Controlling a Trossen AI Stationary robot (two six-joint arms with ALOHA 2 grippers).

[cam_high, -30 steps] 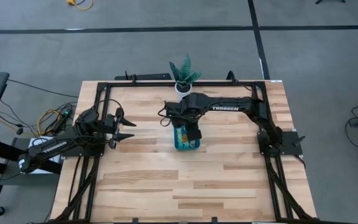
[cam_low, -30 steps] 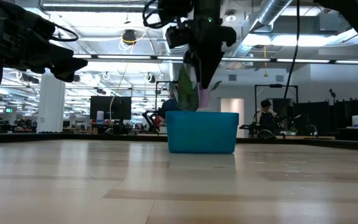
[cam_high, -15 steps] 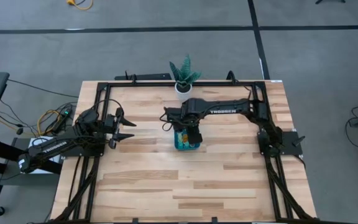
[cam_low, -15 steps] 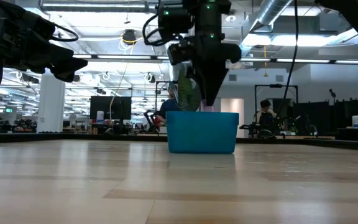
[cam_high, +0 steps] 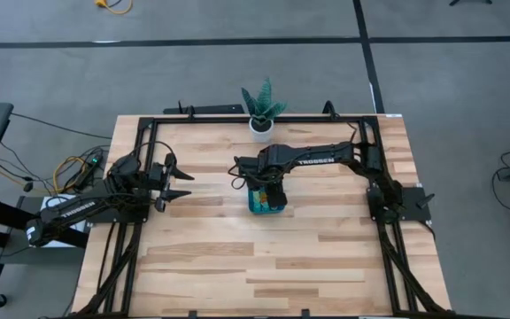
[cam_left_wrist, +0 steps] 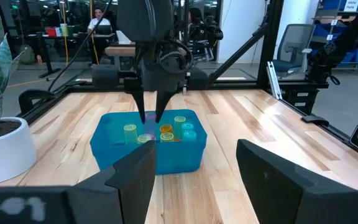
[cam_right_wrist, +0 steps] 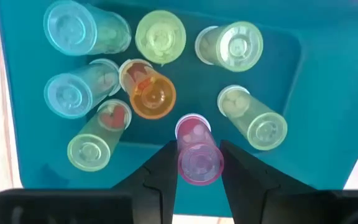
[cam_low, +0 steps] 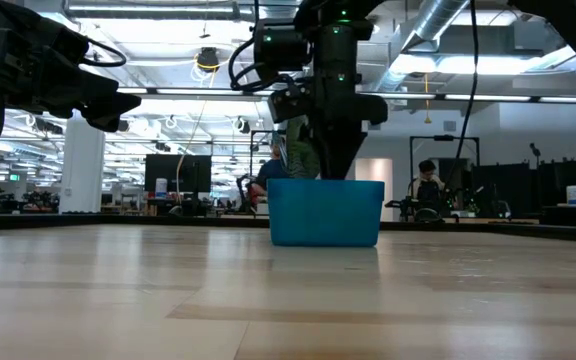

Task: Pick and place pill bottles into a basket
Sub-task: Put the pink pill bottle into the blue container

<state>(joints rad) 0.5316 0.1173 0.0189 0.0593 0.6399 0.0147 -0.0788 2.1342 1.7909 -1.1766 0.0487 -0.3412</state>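
Note:
The teal basket [cam_high: 264,211] sits at the table's middle and also shows in the low view [cam_low: 324,212] and the left wrist view [cam_left_wrist: 166,158]. Several pill bottles stand in it: light blue [cam_right_wrist: 70,28], yellow-green [cam_right_wrist: 160,37], orange [cam_right_wrist: 151,96]. My right gripper [cam_right_wrist: 199,146] reaches down into the basket, shut on a pink pill bottle [cam_right_wrist: 199,160]. In the low view its fingertips [cam_low: 328,165] go behind the basket wall. My left gripper [cam_high: 180,182] hovers open and empty at the table's left. My right gripper pinches the pink bottle's upper end [cam_right_wrist: 185,163] between its two fingers, one on each side. The fingers point straight down from above. The bottle stands about upright, its lower end [cam_right_wrist: 191,129] down inside the basket; whether it rests on the floor I cannot tell.
A potted plant in a white pot [cam_high: 261,124] stands just beyond the basket at the far edge, also in the left wrist view [cam_left_wrist: 2,149]. A black frame [cam_high: 140,133] runs around the table. Bare wood lies in front of the basket [cam_high: 264,257].
My right gripper has gone down with the pink bottle, from above the basket rim to inside the basket, staying shut on it and pointing down.

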